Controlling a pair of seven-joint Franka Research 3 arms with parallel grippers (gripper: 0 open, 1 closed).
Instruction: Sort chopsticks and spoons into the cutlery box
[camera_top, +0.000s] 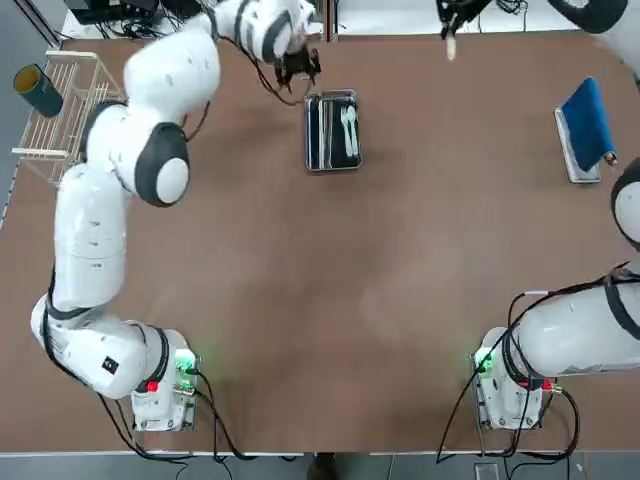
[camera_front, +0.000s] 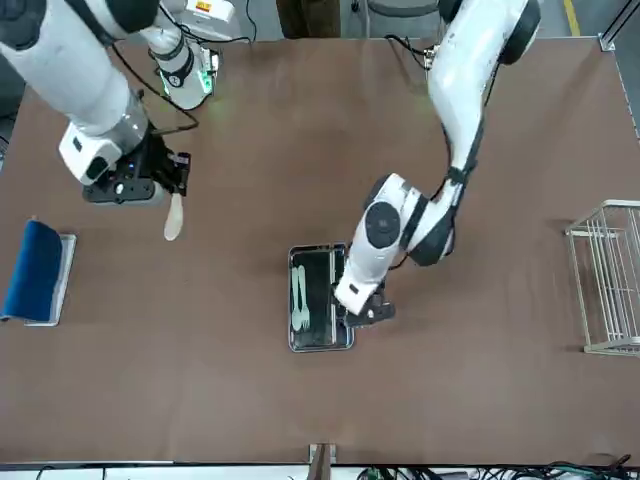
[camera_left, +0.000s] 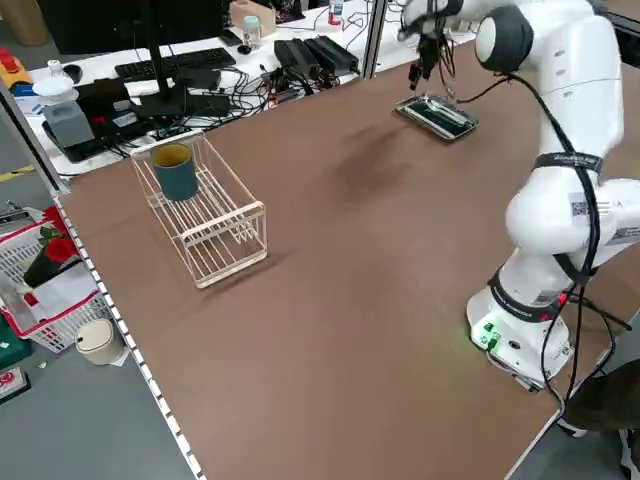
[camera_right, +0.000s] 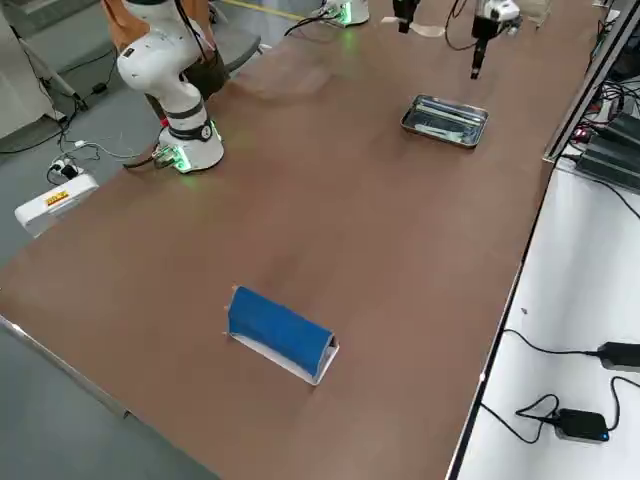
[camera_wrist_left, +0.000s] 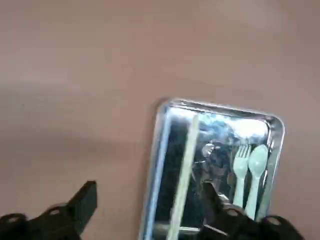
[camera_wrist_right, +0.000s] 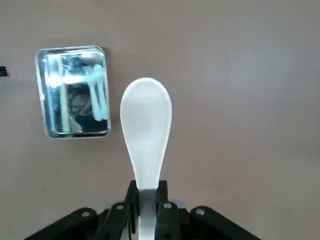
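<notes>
The cutlery box (camera_top: 312, 133) is a shiny metal tray at the far middle of the table. In the left wrist view a pale chopstick (camera_wrist_left: 183, 170) lies along its dark inside, beside a small spoon (camera_wrist_left: 257, 164) and a small pale fork (camera_wrist_left: 240, 167). My left gripper (camera_top: 298, 70) hovers over the tray's far left end, open, with nothing between its fingers (camera_wrist_left: 84, 202). Far to the right, my right gripper (camera_top: 455, 15) hangs above the table's far edge. It is shut on the handle of a cream-white spoon (camera_wrist_right: 146, 129), whose bowl points away from the fingers.
A white wire rack (camera_top: 62, 108) stands at the far left corner with a teal cup (camera_top: 38, 90) against it. A blue-topped holder (camera_top: 585, 128) lies near the right edge. The brown tabletop between the tray and the arm bases is bare.
</notes>
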